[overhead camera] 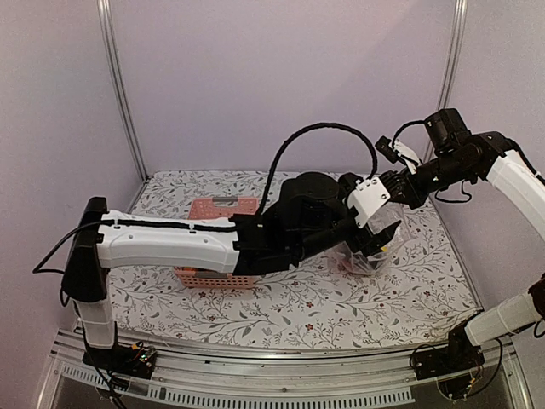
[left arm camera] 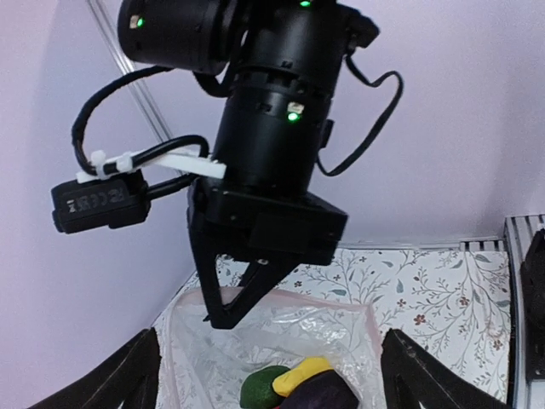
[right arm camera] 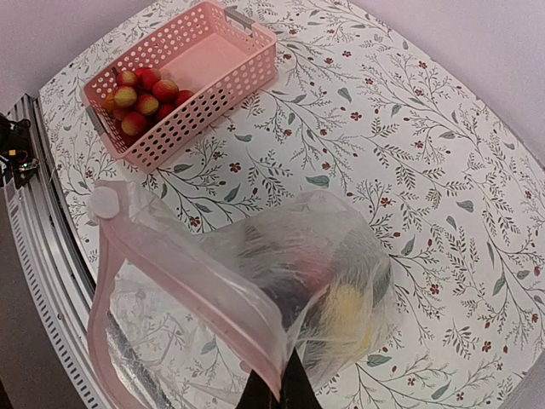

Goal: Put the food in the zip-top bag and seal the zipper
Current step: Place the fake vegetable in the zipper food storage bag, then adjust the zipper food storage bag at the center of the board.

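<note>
The clear zip-top bag [right arm camera: 341, 281] stands open on the table. My right gripper [right arm camera: 277, 394] is shut on its mouth edge and holds the pale pink zipper [right arm camera: 187, 273] strip up. Green, yellow and dark purple food [left arm camera: 298, 383] lies inside the bag. My left gripper [left arm camera: 272, 375] hangs just over the bag's mouth, open wide, with nothing between its fingers [left arm camera: 128, 371]. More food, red and yellowish berries [right arm camera: 140, 94], sits in one corner of the pink basket [right arm camera: 217, 64]. From above, the left gripper [overhead camera: 379, 239] covers most of the bag [overhead camera: 407, 234].
The pink basket [overhead camera: 213, 207] stands at the left of the floral table cloth, half hidden under my left arm [overhead camera: 170, 243]. A metal rail [overhead camera: 255, 375] runs along the table's near edge. Pale walls close in at the back and both sides.
</note>
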Available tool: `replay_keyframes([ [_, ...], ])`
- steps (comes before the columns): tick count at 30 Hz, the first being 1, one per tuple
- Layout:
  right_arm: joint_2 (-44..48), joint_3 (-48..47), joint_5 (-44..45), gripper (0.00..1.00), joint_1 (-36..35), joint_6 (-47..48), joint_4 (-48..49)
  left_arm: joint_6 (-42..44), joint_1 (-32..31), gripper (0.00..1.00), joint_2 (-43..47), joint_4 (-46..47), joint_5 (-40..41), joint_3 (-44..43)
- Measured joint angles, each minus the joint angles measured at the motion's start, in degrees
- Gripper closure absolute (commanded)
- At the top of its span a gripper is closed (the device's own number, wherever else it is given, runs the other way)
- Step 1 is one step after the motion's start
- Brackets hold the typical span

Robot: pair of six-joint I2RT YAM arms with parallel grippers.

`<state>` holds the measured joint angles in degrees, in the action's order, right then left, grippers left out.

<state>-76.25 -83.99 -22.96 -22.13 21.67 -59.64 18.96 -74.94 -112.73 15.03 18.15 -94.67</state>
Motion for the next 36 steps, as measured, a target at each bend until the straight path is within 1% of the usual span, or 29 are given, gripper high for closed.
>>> replay_keyframes([
  [5, 0.0, 0.0, 0.0, 1.0, 0.0, 0.0, -0.1, -1.1, -2.0, 0.24, 4.9, -5.9, -6.6, 1.0],
  [8, 0.0, -0.1, 0.0, 1.0, 0.0, 0.0, -0.2, -2.5, -2.3, 0.27, 8.0, -11.3, -10.4, 0.9],
  [10, 0.0, -0.1, 0.0, 1.0, 0.0, 0.0, -0.3, -3.4, -2.3, 0.28, 9.2, -14.7, -11.1, 0.9],
  [14, 0.0, -0.1, 0.2, 1.0, 0.0, 0.0, -0.4, -5.5, -2.3, 0.28, 11.2, -19.7, -9.1, 3.3],
  [18, 0.0, -0.1, 0.5, 1.0, 0.0, 0.0, -0.4, -8.0, -2.1, 0.28, 15.8, -23.2, -4.5, 11.5],
  [22, 0.0, 0.0, 0.6, 1.0, 0.0, 0.0, -0.4, -12.4, -0.8, 0.28, 20.2, -24.6, -1.5, 18.6],
  [24, 0.0, 0.2, 0.6, 1.0, 0.0, 0.0, -0.3, -14.7, 0.2, 0.28, 21.4, -24.5, -0.9, 20.9],
  [26, 0.0, 0.8, 0.6, 0.99, 0.0, 0.0, -0.2, -16.6, 0.8, 0.25, 22.0, -23.5, -1.0, 23.0],
  [29, -0.1, 1.6, 0.6, 0.91, 0.0, 0.0, 0.2, -19.3, 1.1, 0.24, 21.4, -19.6, -1.2, 25.7],
  [33, -0.4, 2.4, 0.5, 0.77, 0.0, 0.0, 0.5, -22.2, 1.1, 0.24, 15.4, -11.1, -1.7, 26.7],
  [36, -0.4, 3.3, 0.7, 0.71, 0.0, 0.3, 0.5, -24.0, 1.1, 0.24, 8.0, -5.7, -0.6, 25.5],
])
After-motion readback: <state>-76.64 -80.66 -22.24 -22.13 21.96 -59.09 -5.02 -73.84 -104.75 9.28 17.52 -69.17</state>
